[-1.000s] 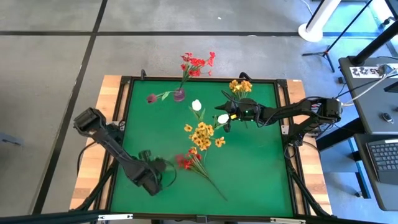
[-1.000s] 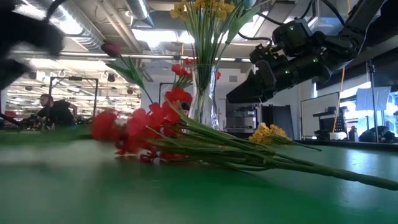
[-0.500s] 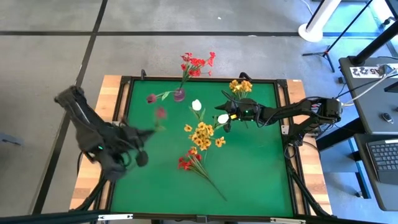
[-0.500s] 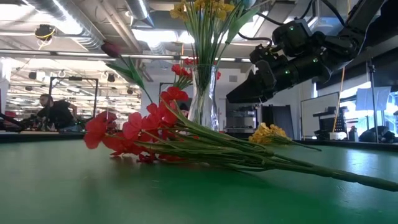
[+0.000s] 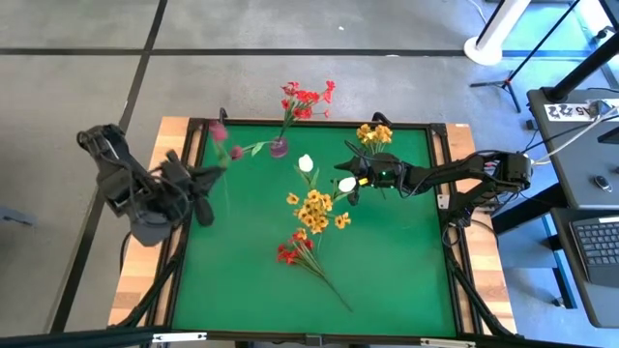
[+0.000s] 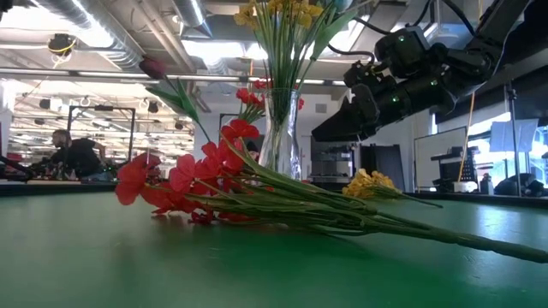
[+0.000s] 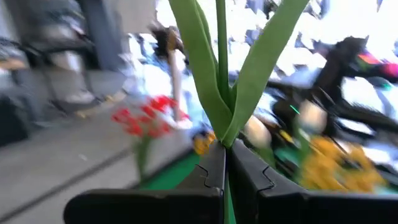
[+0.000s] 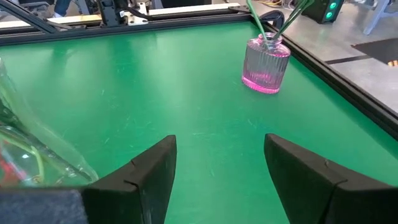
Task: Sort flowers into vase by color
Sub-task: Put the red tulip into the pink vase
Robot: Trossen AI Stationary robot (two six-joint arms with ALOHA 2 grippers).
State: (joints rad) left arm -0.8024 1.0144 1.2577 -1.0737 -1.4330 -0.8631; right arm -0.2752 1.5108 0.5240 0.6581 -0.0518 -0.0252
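A: Gripping a green stem (image 7: 222, 74) in the left claw (image 5: 200, 181), pinched tight between both fingers (image 7: 211, 168); dark red bloom (image 5: 218, 130) held up over the table's (image 5: 406, 280) left rim, near the far corner.

B: Noted. Right claw (image 5: 350, 180) hanging released, jaws apart, nothing between them, just beside a white bud (image 5: 346, 185) mid-table.

A: Elsewhere: red spray (image 5: 288, 253) lying flat toward the near side, stems running to the near right. Yellow cluster (image 5: 316, 207) upright in a clear vase at centre, beyond the red spray's far end. Second white bud (image 5: 306, 163) standing in the same vase.

B: Pink vase (image 5: 279, 147) at the far edge with red blooms in it; more yellow blooms (image 5: 373, 133) lying flat at the far right.

A: Open green cloth along the near left and whole right side.
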